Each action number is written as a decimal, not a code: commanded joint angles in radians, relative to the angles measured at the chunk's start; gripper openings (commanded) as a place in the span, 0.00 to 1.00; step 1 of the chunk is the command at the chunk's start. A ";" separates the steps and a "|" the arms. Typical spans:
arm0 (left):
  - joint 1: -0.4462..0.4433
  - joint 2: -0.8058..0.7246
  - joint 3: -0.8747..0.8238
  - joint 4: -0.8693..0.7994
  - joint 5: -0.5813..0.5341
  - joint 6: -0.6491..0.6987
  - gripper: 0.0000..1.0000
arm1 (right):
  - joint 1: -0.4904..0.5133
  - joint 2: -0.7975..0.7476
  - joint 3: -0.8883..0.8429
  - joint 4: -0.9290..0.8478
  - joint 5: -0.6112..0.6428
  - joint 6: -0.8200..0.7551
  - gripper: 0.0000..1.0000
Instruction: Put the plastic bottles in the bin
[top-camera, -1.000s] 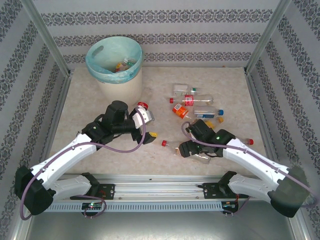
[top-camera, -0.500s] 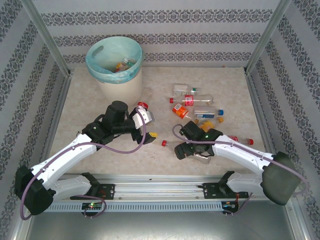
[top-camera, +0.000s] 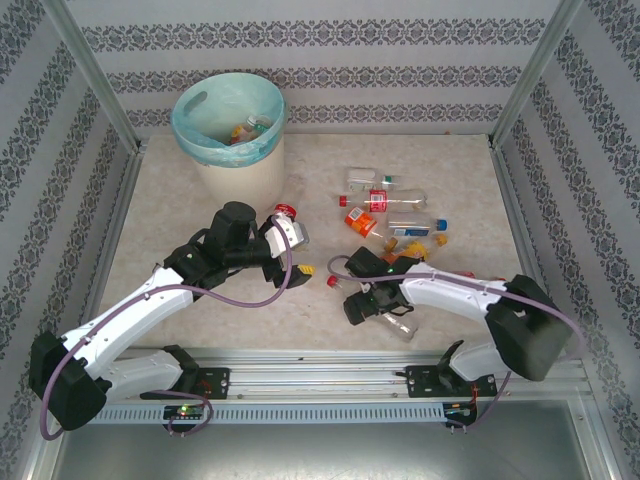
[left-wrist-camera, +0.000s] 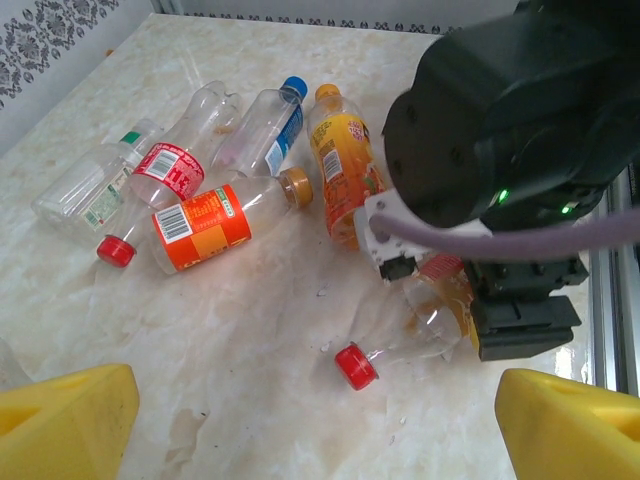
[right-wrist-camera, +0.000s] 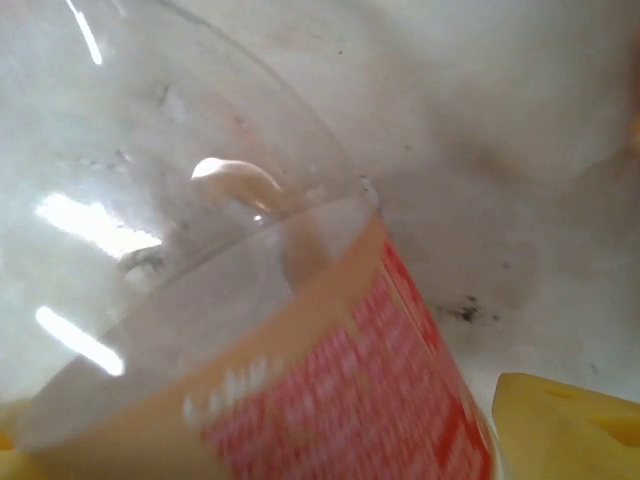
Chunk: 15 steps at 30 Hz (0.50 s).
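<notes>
A clear bottle (left-wrist-camera: 400, 338) with a red cap (top-camera: 332, 283) and an orange-red label lies on the table near the front. My right gripper (top-camera: 375, 303) straddles its body (right-wrist-camera: 330, 400), with one yellow fingertip (right-wrist-camera: 570, 430) beside the label; I cannot tell whether the fingers press it. My left gripper (left-wrist-camera: 315, 425) hovers just left of it, open, with nothing between its yellow fingertips (left-wrist-camera: 65, 420). Another red-labelled clear bottle (top-camera: 293, 228) lies against the far side of the left gripper (top-camera: 292, 248). The bin (top-camera: 240, 175), at the back left, holds some bottles (top-camera: 245, 128).
Several more bottles lie in a cluster (top-camera: 385, 205) right of centre, among them an orange-labelled one (left-wrist-camera: 200, 222), an orange juice one (left-wrist-camera: 340, 175) and a blue-capped one (left-wrist-camera: 265, 130). Bare marble table (top-camera: 170, 200) stretches in front of the bin. Patterned walls enclose three sides.
The right arm has swung left and folded in over the red-capped bottle, and its jaws have narrowed a little. The left arm has not moved.
</notes>
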<state>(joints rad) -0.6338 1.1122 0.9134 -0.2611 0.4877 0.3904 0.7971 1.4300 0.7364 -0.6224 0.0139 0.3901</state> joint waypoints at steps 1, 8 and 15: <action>-0.009 -0.024 -0.001 0.004 -0.006 0.029 0.93 | 0.020 0.041 0.036 0.024 0.007 0.011 0.86; -0.009 -0.018 -0.003 -0.003 -0.016 0.035 0.93 | 0.022 0.059 0.034 0.060 0.009 0.007 0.72; -0.009 -0.014 0.002 -0.005 -0.033 0.034 0.93 | 0.023 0.027 0.040 0.047 0.006 -0.006 0.64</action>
<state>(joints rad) -0.6338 1.1095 0.9134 -0.2615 0.4660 0.4011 0.8097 1.4815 0.7525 -0.5678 0.0113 0.3904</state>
